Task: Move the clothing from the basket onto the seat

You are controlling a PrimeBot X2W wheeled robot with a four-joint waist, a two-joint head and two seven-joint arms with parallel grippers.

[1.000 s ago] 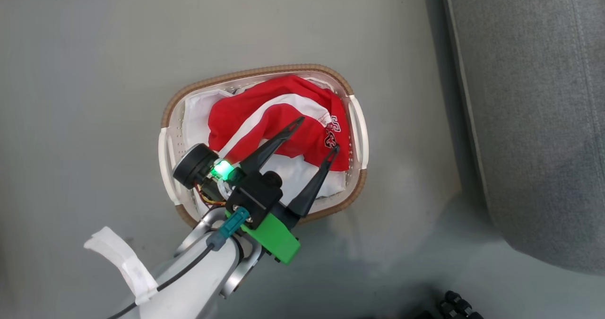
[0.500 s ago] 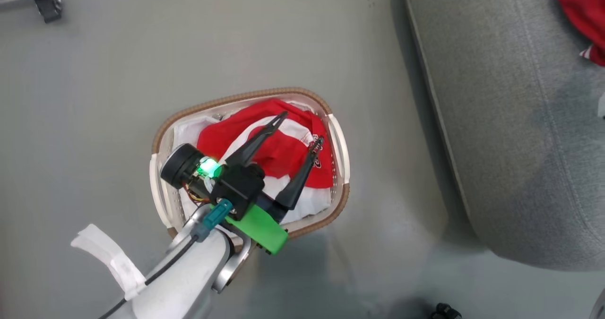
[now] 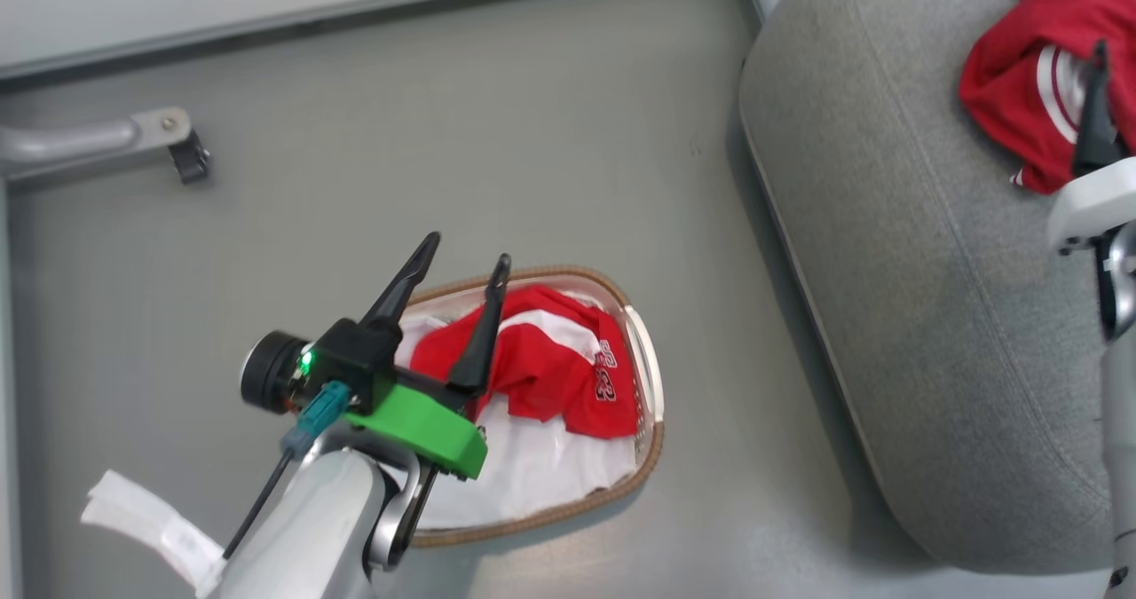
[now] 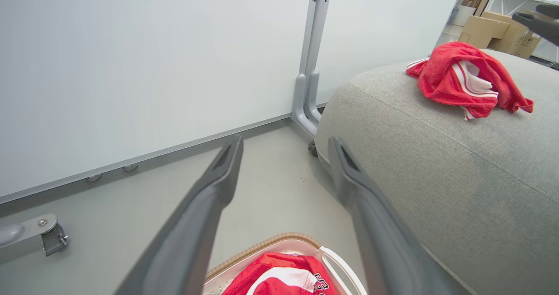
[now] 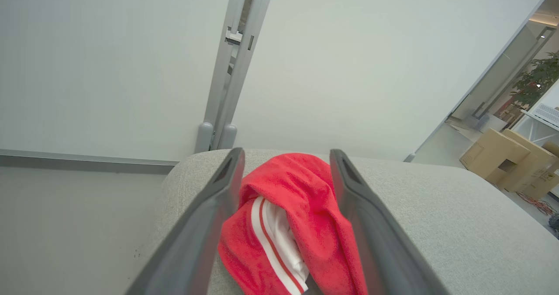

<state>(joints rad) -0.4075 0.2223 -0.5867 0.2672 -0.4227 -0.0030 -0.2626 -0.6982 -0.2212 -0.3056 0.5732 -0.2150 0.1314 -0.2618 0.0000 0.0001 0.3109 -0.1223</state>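
One garment on the seat, one left in the basket

Far left, a caster foot sits on the floor, well clear of the work. My left hand hovers above the far rim of the basket, fingers spread, holding nothing. Below it the lettered red jersey lies crumpled on a white sheet inside the basket. Right of that is the grey seat, with the striped red garment lying on top. My right hand is over that garment, fingers wide apart on either side, released and not gripping.

Step as I read it: first drop done, second pick pending. The next move needs the left hand tipped down into the basket, pinching jersey fabric only. Risks: the sheet dragging along, fingers catching the rim. The seat edge is near the basket.
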